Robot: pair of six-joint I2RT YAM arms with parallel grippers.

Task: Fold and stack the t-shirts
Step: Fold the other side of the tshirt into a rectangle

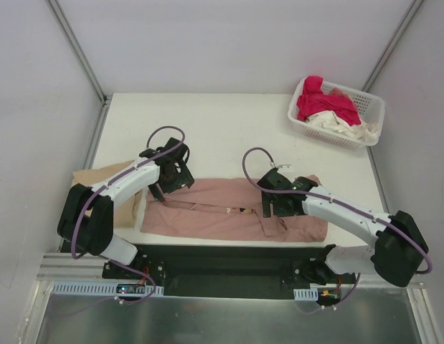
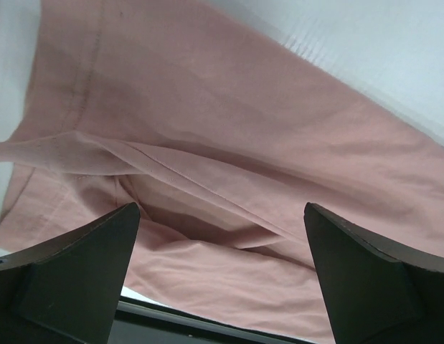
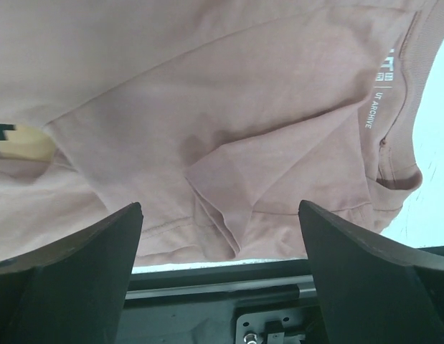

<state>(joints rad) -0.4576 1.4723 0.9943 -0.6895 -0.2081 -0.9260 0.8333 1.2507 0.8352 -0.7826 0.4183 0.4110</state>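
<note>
The dusty pink t-shirt (image 1: 229,215) lies flat, well apart from the white basket (image 1: 328,133), its long axis running left to right. Both pairs of jaws are spread wide and hold nothing. The left gripper (image 1: 177,178) is over the end farthest from the basket, the right gripper (image 1: 273,206) over the nearer end.

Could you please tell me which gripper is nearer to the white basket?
The right. The right gripper is over the basket-side end of the pink t-shirt; the left gripper is over its other end, farther from the basket.

The t-shirt (image 1: 229,215) is dusty pink, the basket (image 1: 328,135) white
</note>
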